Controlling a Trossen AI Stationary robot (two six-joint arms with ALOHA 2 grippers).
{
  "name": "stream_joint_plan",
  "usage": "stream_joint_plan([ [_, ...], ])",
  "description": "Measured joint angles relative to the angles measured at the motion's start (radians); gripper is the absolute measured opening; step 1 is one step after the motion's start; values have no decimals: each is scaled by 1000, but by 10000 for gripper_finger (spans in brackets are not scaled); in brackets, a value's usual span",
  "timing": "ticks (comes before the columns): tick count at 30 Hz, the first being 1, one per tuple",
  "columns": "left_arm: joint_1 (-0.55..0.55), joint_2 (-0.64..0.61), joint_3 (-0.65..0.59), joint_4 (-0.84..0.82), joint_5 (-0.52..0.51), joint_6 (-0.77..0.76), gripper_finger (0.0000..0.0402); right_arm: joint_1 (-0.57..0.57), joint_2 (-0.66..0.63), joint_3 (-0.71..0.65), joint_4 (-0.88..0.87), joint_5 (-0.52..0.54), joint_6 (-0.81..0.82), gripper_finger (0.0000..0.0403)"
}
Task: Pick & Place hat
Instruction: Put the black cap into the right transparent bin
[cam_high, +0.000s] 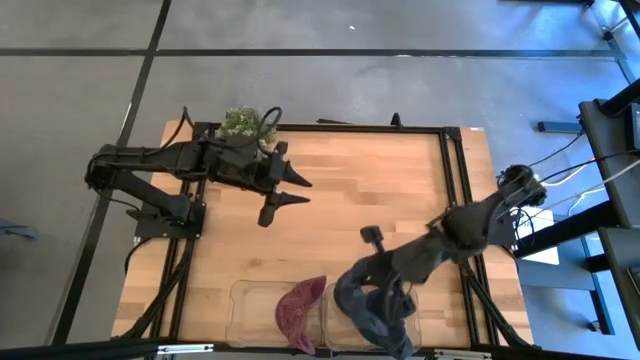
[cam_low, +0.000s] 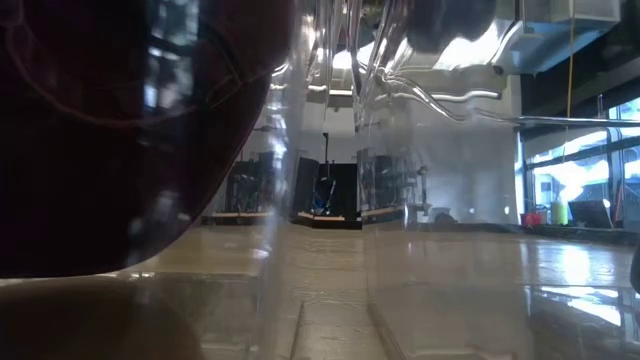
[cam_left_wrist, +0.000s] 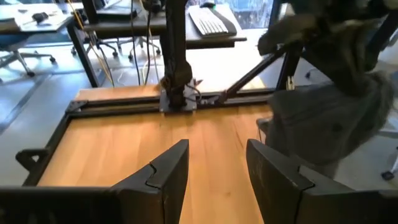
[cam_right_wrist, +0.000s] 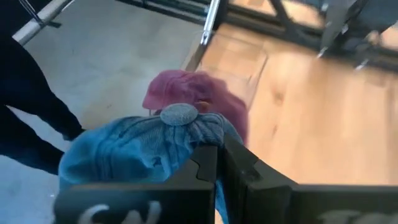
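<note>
A blue denim hat (cam_high: 372, 308) with a cloth button on top (cam_right_wrist: 179, 114) is in my right gripper (cam_right_wrist: 219, 154), which is shut on it above the clear bins at the table's near edge. A maroon hat (cam_high: 300, 310) lies in the left clear bin (cam_high: 250, 300), partly over the divider. It shows behind the blue hat in the right wrist view (cam_right_wrist: 186, 90) and through the bin wall in the low view (cam_low: 110, 130). My left gripper (cam_high: 303, 192) waits open over the table's far left part, touching nothing (cam_left_wrist: 217, 165). My right gripper pinches the blue hat's crown (cam_right_wrist: 202, 134) between its two fingers, just beside the top button. The fingers come slanting down from the table's right. The hat bulges out beyond the fingers and hangs over the right clear bin (cam_high: 395, 335). I cannot tell whether it touches the bin.
Two clear plastic bins sit side by side at the near edge. A small green plant (cam_high: 240, 122) stands at the far left edge behind my left arm. A black frame rail (cam_high: 450, 160) borders the wooden table top (cam_high: 380, 180). A dark-clothed leg (cam_right_wrist: 25, 112) shows beyond the near edge.
</note>
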Motion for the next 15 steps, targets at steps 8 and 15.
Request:
stream_joint_plan([
  [8, 0, 0, -11, -67, 0, -21, 157, 40, 124, -1, 6, -3, 86, 7],
  [15, 0, 0, -11, -106, 1, -35, 157, 60, 156, -1, -34, -10, 126, 7],
])
